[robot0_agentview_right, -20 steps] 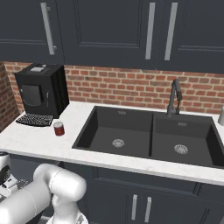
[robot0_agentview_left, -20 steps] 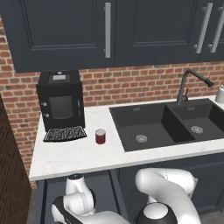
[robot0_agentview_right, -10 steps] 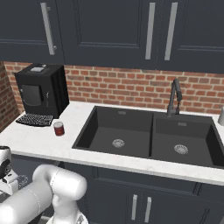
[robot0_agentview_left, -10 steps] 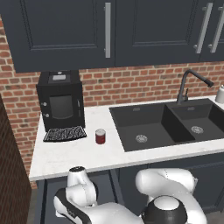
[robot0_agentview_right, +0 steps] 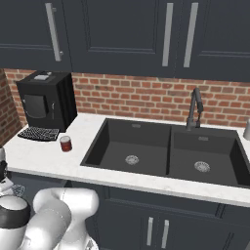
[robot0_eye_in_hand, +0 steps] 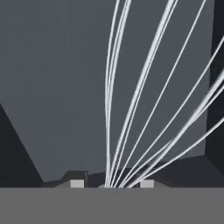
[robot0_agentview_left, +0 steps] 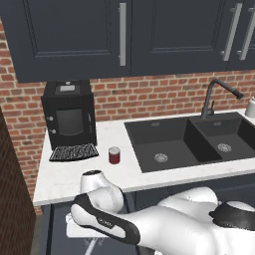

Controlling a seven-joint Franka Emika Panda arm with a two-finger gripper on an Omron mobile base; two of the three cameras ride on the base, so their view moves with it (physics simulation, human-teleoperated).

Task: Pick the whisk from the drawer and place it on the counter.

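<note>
The arm has risen by the tabletop (robot0_agentview_left: 74,174) edge, its hand up above the open drawer (robot0_agentview_left: 57,226), which makes sense since the whisk (robot0_eye_in_hand: 144,100) is already in its grip and being lifted out. Looking along the hand, the whisk's silvery wires fan out from right between the two finger tips, against the drawer's flat grey floor; the claw (robot0_eye_in_hand: 111,183) is drawn in narrow about the point where the wires gather, holding the whisk. Gripping near the neck keeps the springy head free. Above, the white tabletop carries a black coffee machine (robot0_agentview_left: 68,113) with its drip tray (robot0_agentview_left: 73,152), a small red can (robot0_agentview_left: 114,155) beside it, and a black double sink (robot0_agentview_right: 166,154) with a dark tap (robot0_agentview_right: 194,108), backed by red brick and dark wall cupboards (robot0_agentview_right: 122,34). The bare patch in front of the can looks a likely landing spot.
</note>
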